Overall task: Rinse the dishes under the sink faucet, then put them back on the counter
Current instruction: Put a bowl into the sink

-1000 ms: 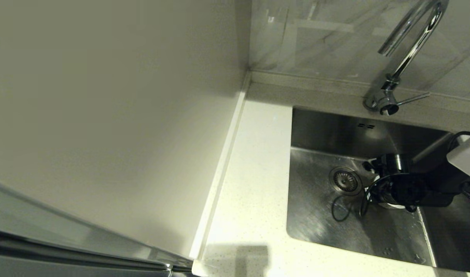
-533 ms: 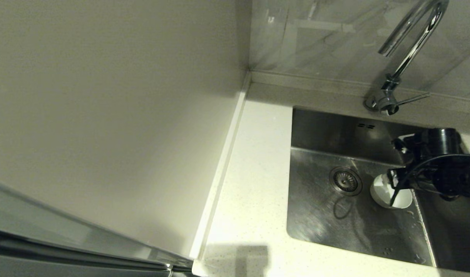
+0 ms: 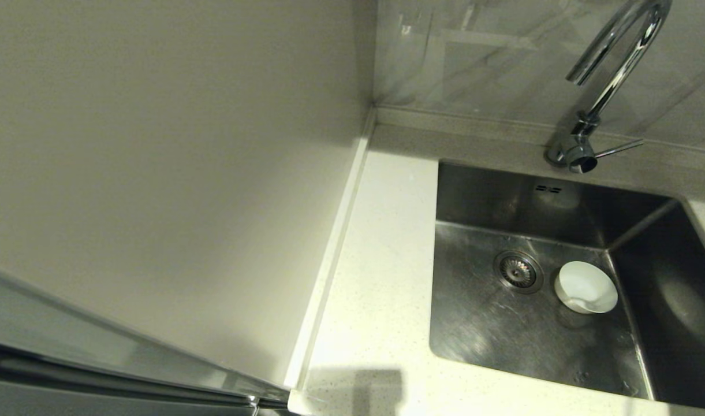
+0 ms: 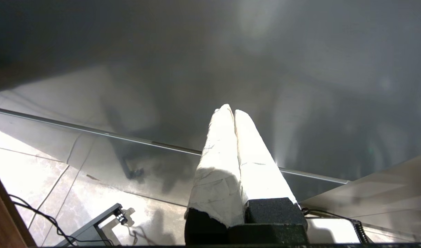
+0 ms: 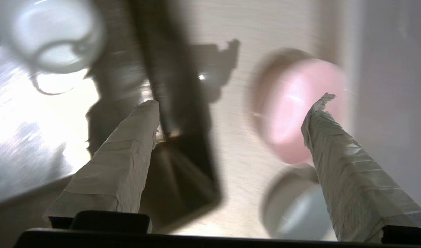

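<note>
Steel all round it, one whitish-green bowl (image 3: 585, 287) sits on the floor of the sink (image 3: 491, 329), mouth up, just beside the round drain strainer (image 3: 518, 271) on its right and close to the basin's right wall. A little water seems to pool inside it. The faucet (image 3: 609, 75) stands at the back edge, its gooseneck arching forward and left, the spout ending high above the basin; its thin lever (image 3: 618, 149) sticks straight out to the right. The counter (image 3: 381, 277) runs along the sink's left side.

The right gripper (image 5: 236, 106) hangs over the counter to the right of the sink, taped fingers spread wide and holding nothing. Under it lie a pale pink bowl (image 5: 296, 106) and a pale blue bowl (image 5: 293, 210), side by side, both mouth up.

The left gripper (image 4: 233, 112) is in front of a shiny grey panel, well above the tiled floor, fingers pressed together, empty.
</note>
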`<state>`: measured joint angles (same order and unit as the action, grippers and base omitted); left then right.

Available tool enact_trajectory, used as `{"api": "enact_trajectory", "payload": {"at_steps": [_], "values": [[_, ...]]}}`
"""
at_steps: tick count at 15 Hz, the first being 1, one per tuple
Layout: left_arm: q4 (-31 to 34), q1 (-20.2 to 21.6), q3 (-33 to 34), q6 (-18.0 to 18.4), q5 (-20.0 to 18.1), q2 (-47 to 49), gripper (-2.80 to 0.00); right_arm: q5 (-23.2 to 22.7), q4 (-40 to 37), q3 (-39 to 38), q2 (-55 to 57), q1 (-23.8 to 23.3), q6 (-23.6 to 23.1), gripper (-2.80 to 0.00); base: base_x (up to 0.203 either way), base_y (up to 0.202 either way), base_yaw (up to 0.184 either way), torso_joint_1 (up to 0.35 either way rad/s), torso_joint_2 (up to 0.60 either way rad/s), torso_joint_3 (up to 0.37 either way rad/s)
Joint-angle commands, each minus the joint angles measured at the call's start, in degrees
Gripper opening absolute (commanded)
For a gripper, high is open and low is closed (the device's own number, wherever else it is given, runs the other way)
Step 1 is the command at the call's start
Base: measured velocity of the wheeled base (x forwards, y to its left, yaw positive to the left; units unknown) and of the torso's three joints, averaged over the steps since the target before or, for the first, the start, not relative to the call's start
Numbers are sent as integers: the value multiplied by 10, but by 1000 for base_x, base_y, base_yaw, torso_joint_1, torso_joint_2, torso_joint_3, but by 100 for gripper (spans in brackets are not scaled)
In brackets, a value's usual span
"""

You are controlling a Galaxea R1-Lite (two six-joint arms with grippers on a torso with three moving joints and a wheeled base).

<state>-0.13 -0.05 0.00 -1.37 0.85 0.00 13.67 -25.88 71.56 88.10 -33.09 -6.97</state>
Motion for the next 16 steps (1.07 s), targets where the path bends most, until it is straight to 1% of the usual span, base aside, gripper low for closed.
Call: {"api": "enact_trajectory", "payload": {"at_steps": [1,5,7,9,11,12,13,16], "values": [[0,0,0,0,0,-2,-280,-10,-9,39,23,-56,0,0,0,0,0,0,0,0],[0,0,0,0,0,-2,-280,-19,-11,75,93,-107,4,0,0,0,0,0,0,0],[0,0,0,0,0,-2,-280,-21,-12,72,118,-123,4,0,0,0,0,0,0,0],[0,0,0,0,1,-2,-280,-43,-13,56,124,-133,4,0,0,0,0,0,0,0],[0,0,0,0,0,-2,-280,-48,-26,42,134,-134,6,0,0,0,0,0,0,0],[0,0,0,0,0,-2,-280,-70,-31,34,140,-135,6,0,0,0,0,0,0,0],[0,0,0,0,0,-2,-280,-82,-34,28,146,-135,6,0,0,0,0,0,0,0],[0,0,0,0,1,-2,-280,-86,-36,25,176,-135,18,0,0,0,0,0,0,0]]}}
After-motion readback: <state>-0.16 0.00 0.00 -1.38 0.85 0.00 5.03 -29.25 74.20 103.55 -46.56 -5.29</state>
